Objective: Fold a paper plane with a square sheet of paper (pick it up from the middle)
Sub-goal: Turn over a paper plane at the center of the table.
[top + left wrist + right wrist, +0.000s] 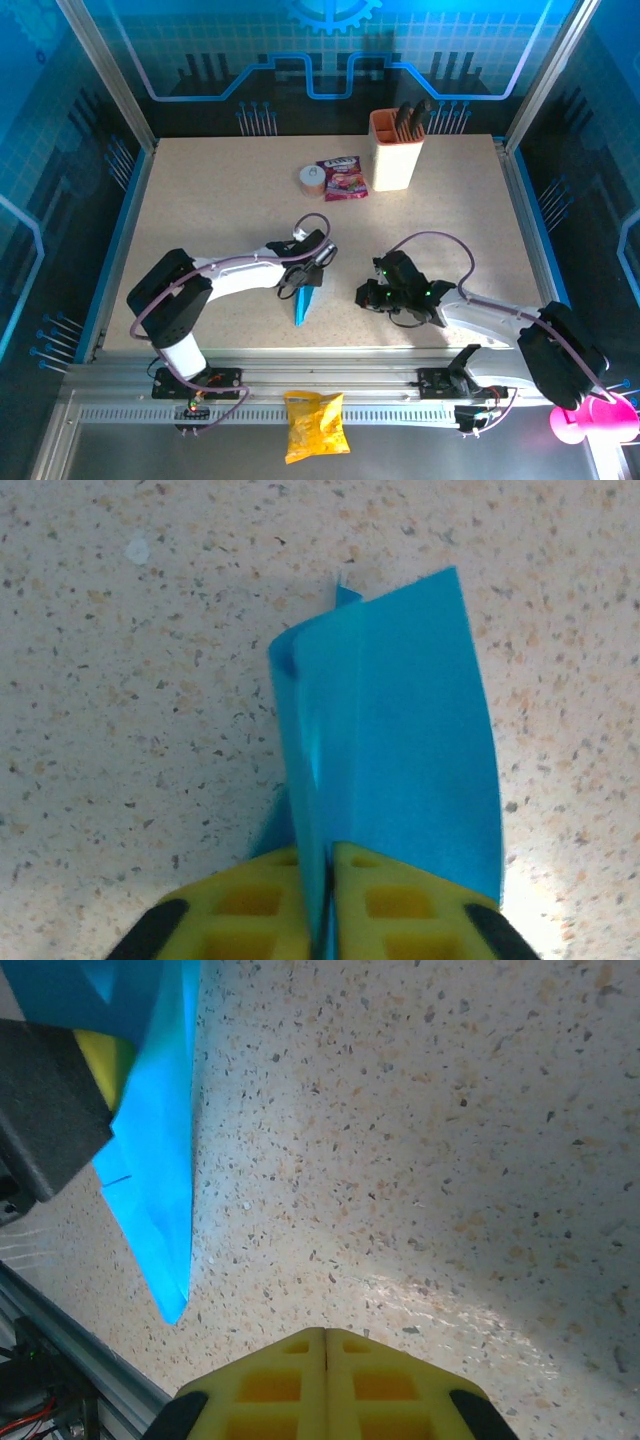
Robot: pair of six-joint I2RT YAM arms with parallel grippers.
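Observation:
The paper plane [305, 305] is a slim cyan-blue dart near the table's front middle, its point toward the front edge. My left gripper [311, 272] is at its back end. In the left wrist view the yellow fingers [390, 900] pinch the folded blue paper [400, 730] along its centre crease, and the wings splay away from them. My right gripper [368, 297] rests to the right of the plane, apart from it. Its jaws [325, 1335] are shut with nothing between them, over bare table. The blue dart [160, 1190] lies to their left.
At the back of the table stand a cream holder with dark handles [397, 150], a red-purple snack packet [342, 178] and a small roll [312, 179]. A yellow crisp bag [315, 425] lies on the frame in front. A pink object [590, 418] sits at the lower right.

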